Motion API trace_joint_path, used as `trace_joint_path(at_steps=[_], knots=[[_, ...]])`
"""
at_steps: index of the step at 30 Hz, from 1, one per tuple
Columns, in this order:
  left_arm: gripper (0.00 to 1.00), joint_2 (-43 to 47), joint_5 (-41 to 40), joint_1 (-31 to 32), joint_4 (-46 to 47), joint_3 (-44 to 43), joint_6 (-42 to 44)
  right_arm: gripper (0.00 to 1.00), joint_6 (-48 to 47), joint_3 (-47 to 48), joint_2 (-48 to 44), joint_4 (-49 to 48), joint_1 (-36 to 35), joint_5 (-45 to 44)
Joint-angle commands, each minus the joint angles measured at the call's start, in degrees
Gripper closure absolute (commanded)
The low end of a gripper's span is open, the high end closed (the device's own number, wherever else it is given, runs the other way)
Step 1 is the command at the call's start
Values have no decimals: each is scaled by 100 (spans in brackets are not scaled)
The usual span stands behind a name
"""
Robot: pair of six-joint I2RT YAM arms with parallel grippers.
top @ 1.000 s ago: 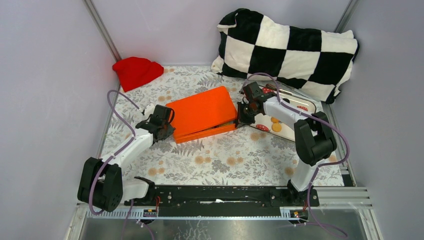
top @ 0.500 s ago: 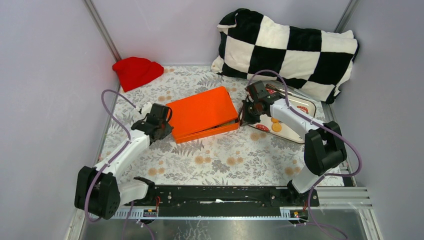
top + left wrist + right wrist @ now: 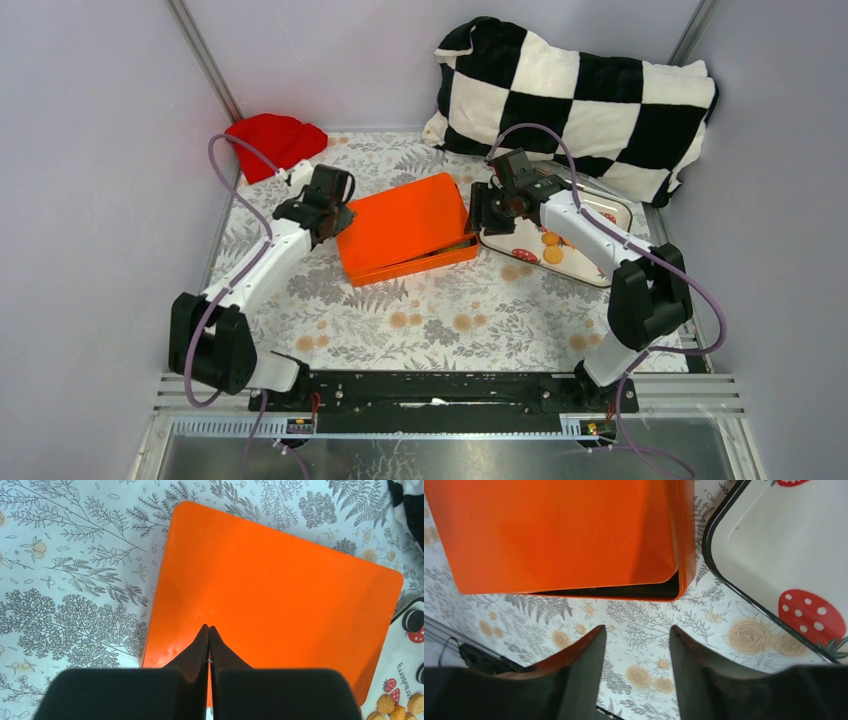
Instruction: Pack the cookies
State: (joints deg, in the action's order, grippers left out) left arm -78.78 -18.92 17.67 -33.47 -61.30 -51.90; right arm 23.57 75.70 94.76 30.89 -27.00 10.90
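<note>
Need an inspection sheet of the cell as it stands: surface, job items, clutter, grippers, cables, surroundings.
Surface: floral cloth, lying flat.
Job's things: cookies on the strawberry tray; orange tin beside it, lid on, dark gap at one corner.
Clutter: red cap far left; checkered blanket far right.
Grippers: left gripper shut, over the tin's lid; right gripper open, over the cloth by the gapped corner.
Cables: purple cables loop off both arms; no snag seen.
Surroundings: plain walls; metal frame rails and a black mounting rail.

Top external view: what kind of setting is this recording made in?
Probably a staged robot-lab booth: plain walls, a black mounting rail, and household props like a checkered pillow and a red beanie.
</note>
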Motion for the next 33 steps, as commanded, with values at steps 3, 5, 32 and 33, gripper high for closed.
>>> trace_joint_path(at_steps=[3,5,32,33], knots=[[100,297,-4,13,-201,552,-137,40,-140,133,227,-483,217,439],[100,534,132,9,-7,1003,-120,40,-132,308,500,-499,385,480],[100,418,356,6,660,1973,-2,45,201,-68,1238,-1859,645,2886],[100,417,373,10,668,1973,2,45,222,-72,1291,-1857,645,2869]])
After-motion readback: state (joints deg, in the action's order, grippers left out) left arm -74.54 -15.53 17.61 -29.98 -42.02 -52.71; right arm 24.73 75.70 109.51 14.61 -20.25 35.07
